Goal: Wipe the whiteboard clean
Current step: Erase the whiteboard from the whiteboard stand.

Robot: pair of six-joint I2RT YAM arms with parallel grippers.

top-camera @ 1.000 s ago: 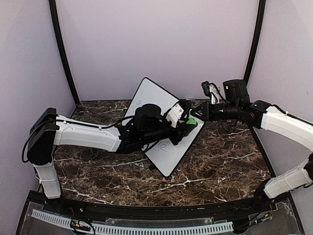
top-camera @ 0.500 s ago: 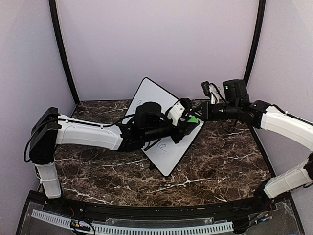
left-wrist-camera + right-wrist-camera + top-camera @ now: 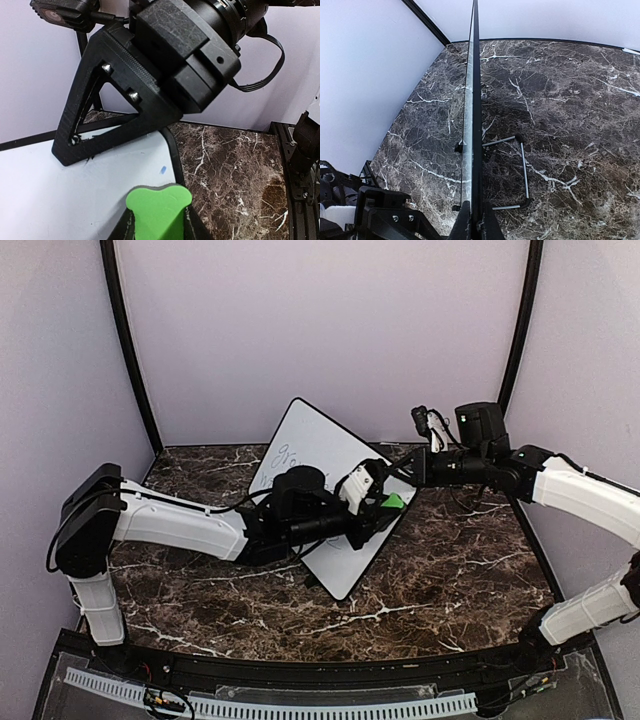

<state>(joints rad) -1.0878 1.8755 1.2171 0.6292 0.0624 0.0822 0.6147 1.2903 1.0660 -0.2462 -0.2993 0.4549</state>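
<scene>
Trouble can come from a hard push. The left gripper (image 3: 385, 506) is shut tight on the green eraser (image 3: 157, 207) and holds it at the whiteboard (image 3: 320, 445), very close to the board's edge. The right gripper (image 3: 405, 473) is just beside it, with its fingers pinched shut on that same thin black edge. The two are so close that a small slip could make them bump. The eraser could also slide off the edge and rub nothing.

The pinch on the edge is thin. I think that if the left gripper presses too hard, the board could twist out of the pinch. It could tip back too, or scoot across the table (image 3: 450, 570). A thin wire stand (image 3: 522, 170) sits behind the board, and that does not look like much help.

The board stands tipped back, between the two grippers. Its white face looks up and toward the left gripper, and its back looks away from it. From the right gripper, the board is seen edge on and runs straight ahead of the fingers. Its long side seems to go from the right gripper up and away, but I cannot be sure. The dark words (image 3: 290, 453) sit well away from the eraser, across the board, so the wipe has a long way to go
</scene>
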